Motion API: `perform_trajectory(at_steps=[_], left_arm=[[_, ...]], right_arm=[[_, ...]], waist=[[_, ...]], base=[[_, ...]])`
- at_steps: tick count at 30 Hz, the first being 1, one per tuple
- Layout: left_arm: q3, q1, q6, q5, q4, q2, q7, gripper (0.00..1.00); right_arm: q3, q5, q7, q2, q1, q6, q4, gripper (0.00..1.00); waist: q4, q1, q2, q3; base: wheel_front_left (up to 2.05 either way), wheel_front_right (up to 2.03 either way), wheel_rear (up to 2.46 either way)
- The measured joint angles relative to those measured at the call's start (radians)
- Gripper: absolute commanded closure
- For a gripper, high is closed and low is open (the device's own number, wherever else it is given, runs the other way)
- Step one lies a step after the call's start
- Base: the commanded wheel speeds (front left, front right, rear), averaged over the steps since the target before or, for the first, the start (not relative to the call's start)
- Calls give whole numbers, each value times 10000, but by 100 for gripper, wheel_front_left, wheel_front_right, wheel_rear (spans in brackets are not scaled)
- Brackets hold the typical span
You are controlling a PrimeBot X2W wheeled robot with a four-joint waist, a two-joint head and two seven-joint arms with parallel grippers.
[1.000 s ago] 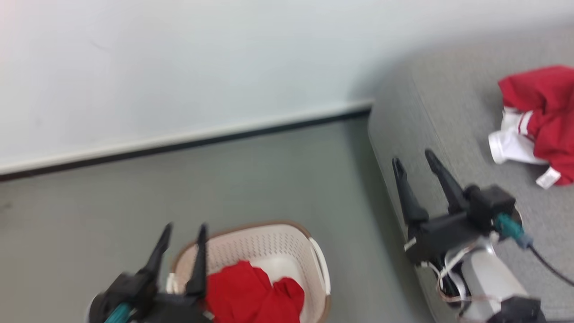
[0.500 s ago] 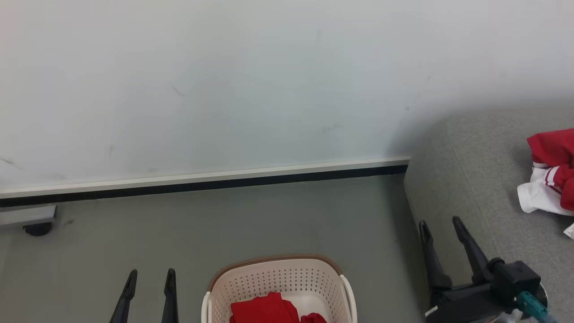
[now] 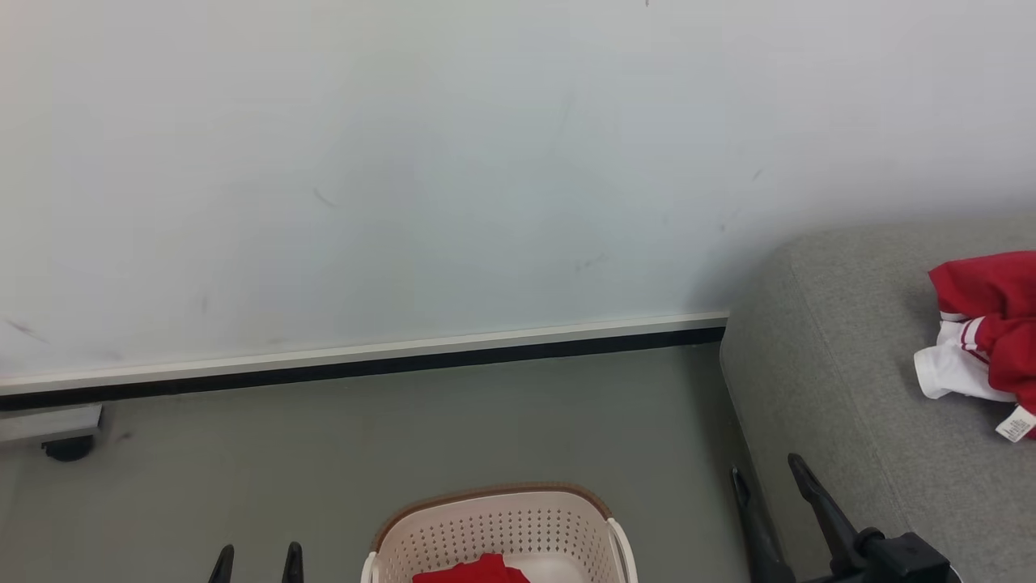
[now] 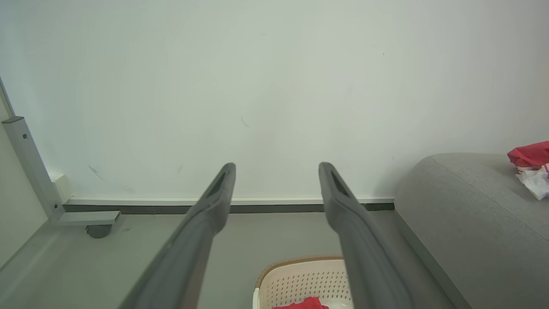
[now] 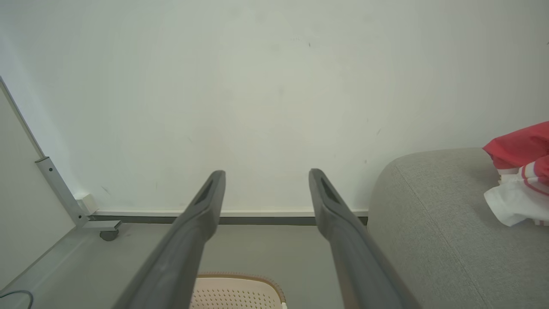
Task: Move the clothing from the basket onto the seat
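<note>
- Pale wall [image 3: 405,162] and grey floor [image 3: 405,437] back the scene.
- One red garment [image 3: 473,572] lies in the basket [image 3: 486,530] on the floor at the head view's lower edge; a second garment [image 3: 983,324], red and white, lies crumpled on the seat [image 3: 850,389].
- Left gripper [image 3: 259,555] hangs just beside the basket, right gripper [image 3: 767,470] by the seat's edge; both gape fully and hold nothing.
- Risk, as I judge it: a shallow pinch taking only a fold, so the cloth slips out mid-carry, or a finger snagging the perforated wall and dragging the basket.
</note>
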Motion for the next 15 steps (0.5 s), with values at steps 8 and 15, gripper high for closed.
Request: perform_trajectory(at_steps=[8,15], left_arm=[[63,-23,-128,27,226,-65,0,0],[84,-23,-159,-8,221,-75,0,0]], right_arm=[[211,6,0,-77,102,0,125,0],[234,35,0,-48,105,0,148,0]], waist=[[-201,0,0,-101],[-276,0,0,-131]], base=[[0,0,0],[0,0,0]])
